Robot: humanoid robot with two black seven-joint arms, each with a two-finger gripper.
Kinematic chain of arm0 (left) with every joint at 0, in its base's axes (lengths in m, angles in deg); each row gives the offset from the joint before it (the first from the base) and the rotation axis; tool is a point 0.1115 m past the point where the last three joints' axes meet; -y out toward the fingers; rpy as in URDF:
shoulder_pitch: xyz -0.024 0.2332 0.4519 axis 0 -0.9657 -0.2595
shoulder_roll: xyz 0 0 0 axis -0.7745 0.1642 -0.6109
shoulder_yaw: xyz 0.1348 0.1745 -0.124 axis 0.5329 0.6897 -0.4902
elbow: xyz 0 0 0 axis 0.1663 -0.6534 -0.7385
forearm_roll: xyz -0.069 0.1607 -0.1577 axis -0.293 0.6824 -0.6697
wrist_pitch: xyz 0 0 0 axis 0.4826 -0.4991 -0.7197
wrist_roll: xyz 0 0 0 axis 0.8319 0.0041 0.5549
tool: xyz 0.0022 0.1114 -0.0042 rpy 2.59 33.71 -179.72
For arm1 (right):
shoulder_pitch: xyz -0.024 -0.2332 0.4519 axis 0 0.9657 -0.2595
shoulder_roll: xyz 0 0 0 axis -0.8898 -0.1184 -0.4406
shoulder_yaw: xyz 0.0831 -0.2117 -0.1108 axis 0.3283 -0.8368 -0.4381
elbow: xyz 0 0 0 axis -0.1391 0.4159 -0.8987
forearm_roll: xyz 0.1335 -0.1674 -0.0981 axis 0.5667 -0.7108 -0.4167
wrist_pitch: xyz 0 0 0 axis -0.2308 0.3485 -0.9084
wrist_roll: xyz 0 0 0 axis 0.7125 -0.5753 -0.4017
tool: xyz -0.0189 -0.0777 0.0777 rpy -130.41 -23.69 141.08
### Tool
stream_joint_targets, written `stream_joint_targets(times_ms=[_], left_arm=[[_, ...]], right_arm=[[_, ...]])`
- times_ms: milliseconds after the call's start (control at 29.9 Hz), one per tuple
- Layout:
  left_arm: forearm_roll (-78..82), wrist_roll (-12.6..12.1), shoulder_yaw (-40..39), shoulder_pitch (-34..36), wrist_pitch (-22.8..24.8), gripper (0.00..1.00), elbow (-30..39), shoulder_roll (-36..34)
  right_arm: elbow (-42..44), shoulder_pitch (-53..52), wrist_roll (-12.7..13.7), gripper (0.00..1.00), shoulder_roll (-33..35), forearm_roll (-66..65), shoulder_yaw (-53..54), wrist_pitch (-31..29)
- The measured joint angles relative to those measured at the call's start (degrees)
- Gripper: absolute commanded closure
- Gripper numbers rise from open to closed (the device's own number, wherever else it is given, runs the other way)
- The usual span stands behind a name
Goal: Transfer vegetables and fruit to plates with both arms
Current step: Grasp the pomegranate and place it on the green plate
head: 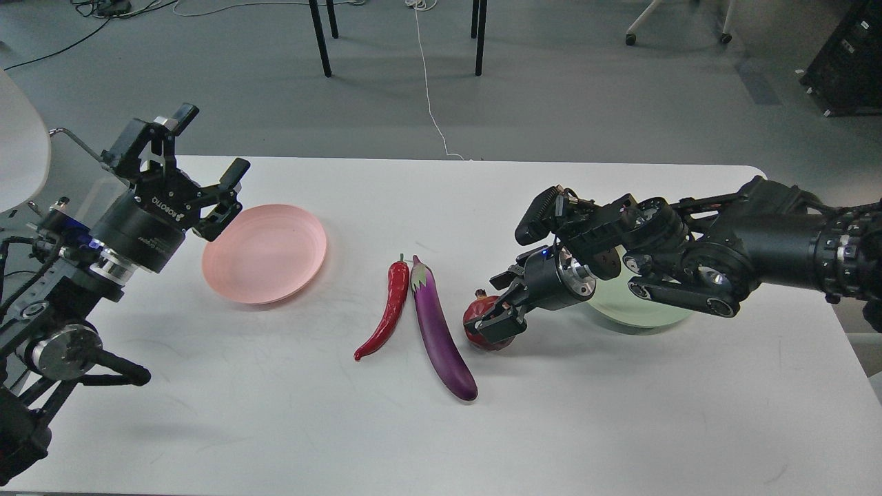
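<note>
A dark red pomegranate sits on the white table right of centre. My right gripper is open, with its jaws standing on either side of the pomegranate's right half. A long purple eggplant lies just left of it, with a curved red chili pepper beside that. The mint green plate is mostly hidden behind my right arm, and the peach is hidden. The pink plate is empty at the left. My left gripper is open and empty above the pink plate's left rim.
The table's far edge runs behind both plates, with grey floor beyond. Black chair legs and a white cable are on the floor. A white chair stands off the table's left end.
</note>
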Motion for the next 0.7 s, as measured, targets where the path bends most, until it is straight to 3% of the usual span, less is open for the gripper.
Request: stream_joint_targets(times_ms=[167, 268, 402, 703], left_arm=[[-0.04, 0.0, -0.03, 0.0, 0.0, 0.02, 0.0, -0.04], [-0.04, 0.0, -0.04, -0.08, 0.0, 0.02, 0.0, -0.05], [-0.02, 0.0, -0.04, -0.09, 0.0, 0.02, 0.0, -0.05], [0.03, 0.02, -0.12, -0.18, 0.0, 0.02, 0.0, -0.05]], right_arm=[[1.43, 0.73, 0.0, 0.14, -1.62, 0.0, -0.1, 0.03], [1.63, 0.79, 0.0, 0.36, -1.87, 0.0, -0.86, 0.03], [1.6, 0.79, 0.0, 0.58, -1.74, 0.0, -1.37, 0.03], [-0.95, -4.43, 0.0, 0.57, 3.76, -0.06, -1.14, 1.19]])
